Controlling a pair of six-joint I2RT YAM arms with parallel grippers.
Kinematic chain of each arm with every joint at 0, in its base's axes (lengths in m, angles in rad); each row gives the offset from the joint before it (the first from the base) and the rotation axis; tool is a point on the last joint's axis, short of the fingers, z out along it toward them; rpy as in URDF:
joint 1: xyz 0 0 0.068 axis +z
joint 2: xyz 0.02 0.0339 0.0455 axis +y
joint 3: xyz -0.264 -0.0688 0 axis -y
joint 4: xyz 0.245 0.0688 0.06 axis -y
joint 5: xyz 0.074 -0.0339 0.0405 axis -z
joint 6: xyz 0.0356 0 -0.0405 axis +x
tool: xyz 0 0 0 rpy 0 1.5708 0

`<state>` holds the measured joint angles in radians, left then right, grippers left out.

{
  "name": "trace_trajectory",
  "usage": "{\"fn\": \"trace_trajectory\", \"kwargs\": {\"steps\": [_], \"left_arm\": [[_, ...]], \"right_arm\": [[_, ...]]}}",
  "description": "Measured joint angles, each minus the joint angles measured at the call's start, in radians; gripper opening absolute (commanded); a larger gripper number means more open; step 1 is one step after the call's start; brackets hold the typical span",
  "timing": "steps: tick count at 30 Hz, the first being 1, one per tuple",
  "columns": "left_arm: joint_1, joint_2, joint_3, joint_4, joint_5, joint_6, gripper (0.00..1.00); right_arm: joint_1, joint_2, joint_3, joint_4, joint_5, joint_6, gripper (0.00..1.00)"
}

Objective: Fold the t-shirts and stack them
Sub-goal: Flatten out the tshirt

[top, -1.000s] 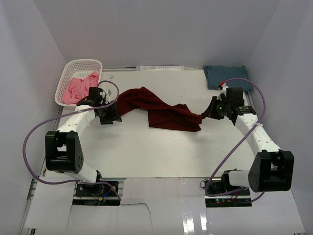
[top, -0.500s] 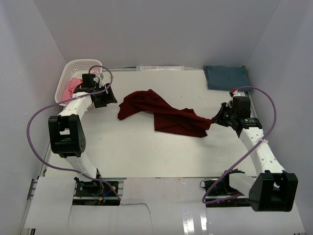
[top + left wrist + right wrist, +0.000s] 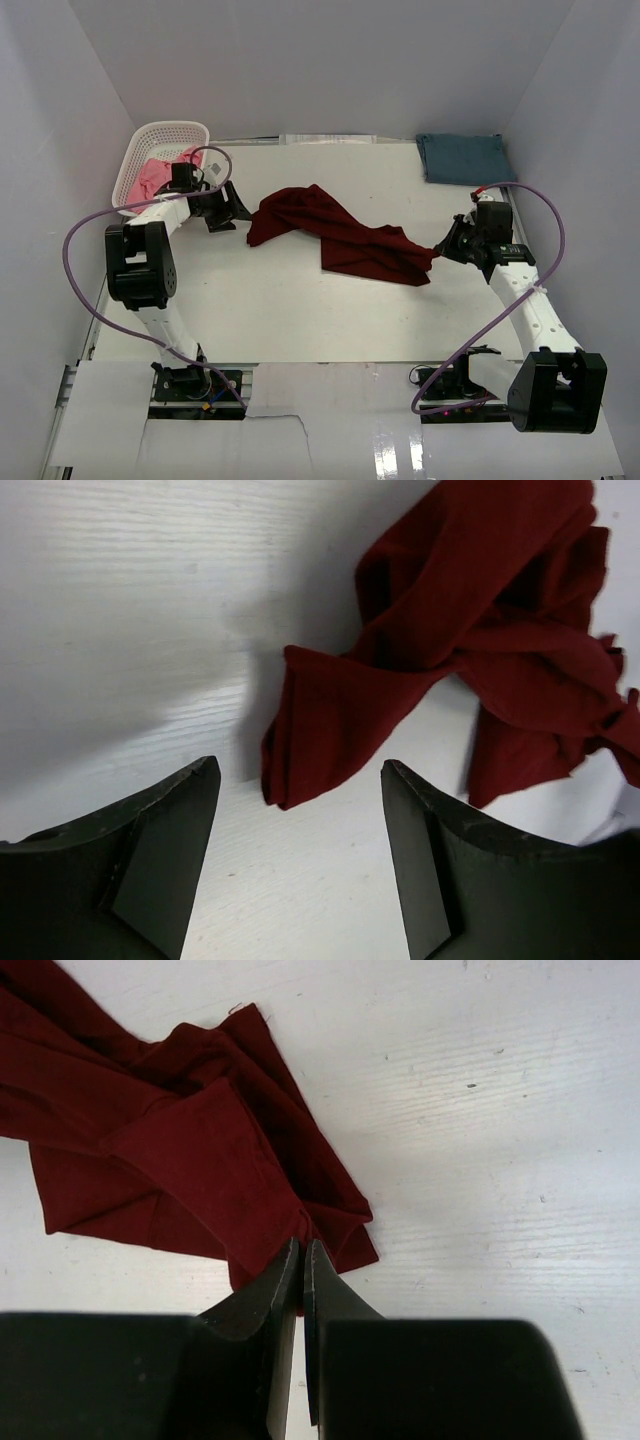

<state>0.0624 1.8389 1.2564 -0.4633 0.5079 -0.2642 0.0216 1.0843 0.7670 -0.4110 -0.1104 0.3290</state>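
the white table (image 3: 300, 310) carries a crumpled maroon t-shirt (image 3: 350, 240); beyond it to the right a slate-blue t-shirt (image 3: 460, 158), beyond it to the left a basket (image 3: 172, 126).

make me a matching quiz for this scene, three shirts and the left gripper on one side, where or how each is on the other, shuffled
Things
1. maroon t-shirt
2. pink t-shirt
3. slate-blue t-shirt
4. left gripper

Place or state
A. inside the white basket
B. open, nothing between its fingers
C. lying flat at the far right corner of the table
D. crumpled mid-table, one end pinched by the right gripper

Pairs: 1-D, 2-A, 3-C, 4-B
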Motion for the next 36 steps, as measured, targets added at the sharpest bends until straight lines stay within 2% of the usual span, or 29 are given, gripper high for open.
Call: {"fn": "trace_trajectory", "kwargs": {"steps": [6,9,12,23,26,36], "left_arm": [[0.039,0.066,0.000,0.045,0.185,-0.060,0.77],[0.053,0.069,0.000,0.060,0.247,-0.054,0.79],[0.054,0.069,0.003,0.082,0.284,-0.023,0.75],[0.052,0.168,0.155,0.115,0.270,0.212,0.73],[0.052,0.202,0.164,0.116,0.259,0.257,0.68],[0.052,0.278,0.164,0.117,0.337,0.287,0.65]], "right_arm": [[0.000,0.000,0.000,0.016,-0.028,-0.001,0.08],[0.000,0.000,0.000,0.021,-0.042,-0.001,0.08],[0.000,0.003,0.000,0.026,-0.058,-0.003,0.08],[0.000,0.005,0.000,0.048,-0.117,-0.004,0.08],[0.000,0.011,0.002,0.048,-0.130,-0.005,0.08],[0.000,0.013,0.003,0.048,-0.140,-0.005,0.08]]}}
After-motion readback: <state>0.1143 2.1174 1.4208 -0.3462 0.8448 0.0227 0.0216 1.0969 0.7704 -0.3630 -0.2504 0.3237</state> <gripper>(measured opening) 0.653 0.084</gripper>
